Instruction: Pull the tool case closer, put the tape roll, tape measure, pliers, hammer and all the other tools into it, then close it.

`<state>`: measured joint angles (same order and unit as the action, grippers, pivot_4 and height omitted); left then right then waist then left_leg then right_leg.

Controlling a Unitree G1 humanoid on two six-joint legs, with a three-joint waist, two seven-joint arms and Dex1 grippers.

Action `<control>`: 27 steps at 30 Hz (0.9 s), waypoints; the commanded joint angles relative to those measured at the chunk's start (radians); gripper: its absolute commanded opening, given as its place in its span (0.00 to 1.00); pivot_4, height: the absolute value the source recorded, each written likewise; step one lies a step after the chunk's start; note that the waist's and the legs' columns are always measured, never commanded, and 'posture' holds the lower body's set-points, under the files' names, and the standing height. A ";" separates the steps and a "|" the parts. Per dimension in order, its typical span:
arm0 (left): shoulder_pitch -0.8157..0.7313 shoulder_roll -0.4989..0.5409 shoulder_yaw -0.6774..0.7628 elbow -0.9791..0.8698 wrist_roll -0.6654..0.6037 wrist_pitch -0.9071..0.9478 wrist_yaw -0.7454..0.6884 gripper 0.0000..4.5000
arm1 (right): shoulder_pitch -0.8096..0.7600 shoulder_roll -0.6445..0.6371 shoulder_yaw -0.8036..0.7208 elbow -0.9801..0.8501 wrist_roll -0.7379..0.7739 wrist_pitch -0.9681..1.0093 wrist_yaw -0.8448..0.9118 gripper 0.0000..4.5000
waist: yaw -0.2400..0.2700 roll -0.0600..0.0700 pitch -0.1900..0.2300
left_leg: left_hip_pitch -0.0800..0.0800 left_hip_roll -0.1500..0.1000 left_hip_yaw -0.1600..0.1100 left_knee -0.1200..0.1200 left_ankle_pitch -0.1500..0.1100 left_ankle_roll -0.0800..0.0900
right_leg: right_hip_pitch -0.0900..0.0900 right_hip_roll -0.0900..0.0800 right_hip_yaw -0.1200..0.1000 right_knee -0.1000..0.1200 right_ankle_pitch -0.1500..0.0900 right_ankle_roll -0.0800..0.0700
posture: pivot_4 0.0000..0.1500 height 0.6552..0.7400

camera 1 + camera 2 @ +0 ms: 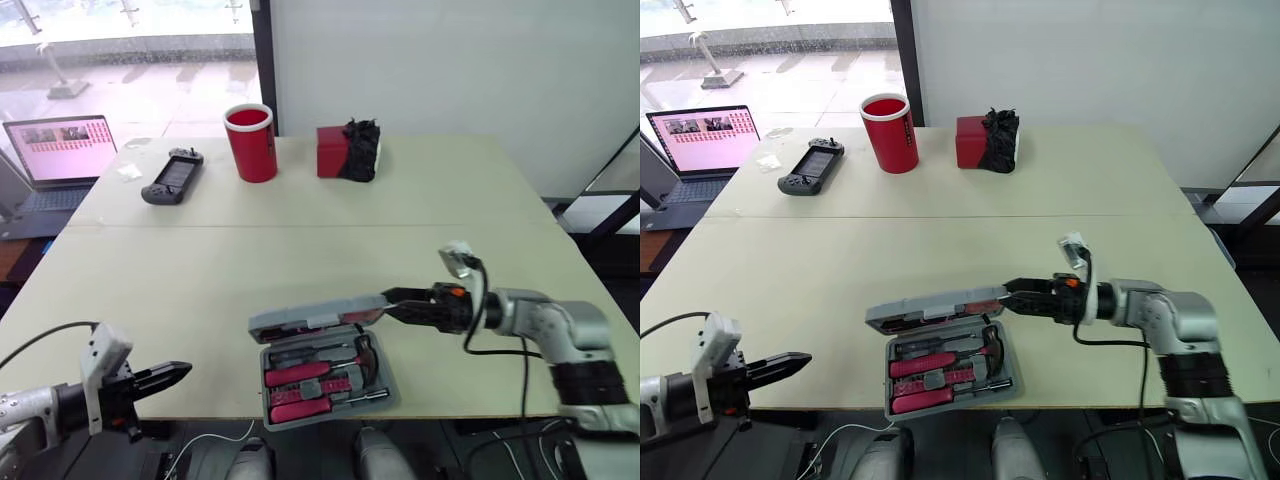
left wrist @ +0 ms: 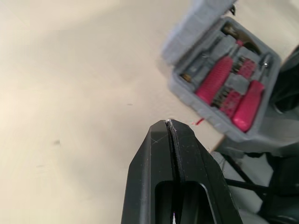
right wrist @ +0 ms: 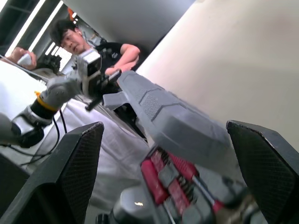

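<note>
The grey tool case [image 1: 325, 385] sits at the table's front edge, slightly overhanging it, with its lid [image 1: 310, 318] raised about halfway. Red-handled tools [image 1: 300, 376] and a hammer [image 1: 365, 355] lie in its moulded slots. My right gripper [image 1: 392, 303] is at the lid's right end; in the right wrist view its fingers [image 3: 74, 168] stand wide open with the lid [image 3: 173, 119] between them. My left gripper [image 1: 183, 374] is shut and empty, hovering over the table top near its front-left edge, well left of the case [image 2: 224, 84].
A red cup [image 1: 251, 142], a black game controller [image 1: 172, 177] and a red box with a black object [image 1: 345, 150] stand along the far side. A laptop [image 1: 60, 150] sits beyond the left corner. A person [image 3: 93, 44] appears in the right wrist view.
</note>
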<state>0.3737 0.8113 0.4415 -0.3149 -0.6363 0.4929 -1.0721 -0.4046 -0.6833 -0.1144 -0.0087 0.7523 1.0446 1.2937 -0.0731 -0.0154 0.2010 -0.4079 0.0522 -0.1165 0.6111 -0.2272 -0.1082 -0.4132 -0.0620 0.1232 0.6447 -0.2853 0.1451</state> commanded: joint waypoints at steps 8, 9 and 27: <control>-0.092 0.025 -0.009 0.078 0.091 -0.103 -0.007 0.00 | 0.137 -0.143 -0.123 -0.146 0.081 -0.022 -0.014 0.99 | 0.004 0.000 0.000 | -0.001 0.000 0.000 0.000 0.000 0.000 | 0.000 0.000 0.000 -0.001 0.000 0.000 | 1.00 1.00; -0.096 0.025 -0.011 0.085 0.099 -0.114 -0.012 0.00 | 0.148 -0.152 -0.129 -0.147 0.084 -0.026 -0.011 0.99 | 0.004 0.000 0.000 | -0.001 0.000 0.000 0.000 0.000 0.000 | 0.000 0.000 0.000 -0.001 0.000 0.000 | 1.00 1.00; -0.130 -0.118 -0.286 -0.047 0.158 -0.030 0.153 0.00 | 0.100 -0.152 0.160 -0.057 -0.325 -0.436 -0.187 0.99 | 0.004 -0.001 0.000 | -0.001 0.000 0.000 0.001 0.000 0.000 | 0.000 0.000 0.000 0.000 0.001 0.000 | 1.00 1.00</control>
<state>0.2593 0.6890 0.1650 -0.3616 -0.5118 0.5000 -0.9409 -0.2822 -0.8130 0.0171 -0.0606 0.5000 0.7054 1.1018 -0.0691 -0.0165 0.2013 -0.4085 0.0522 -0.1161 0.6126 -0.2271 -0.1080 -0.4128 -0.0620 0.1231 0.6451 -0.2847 0.1455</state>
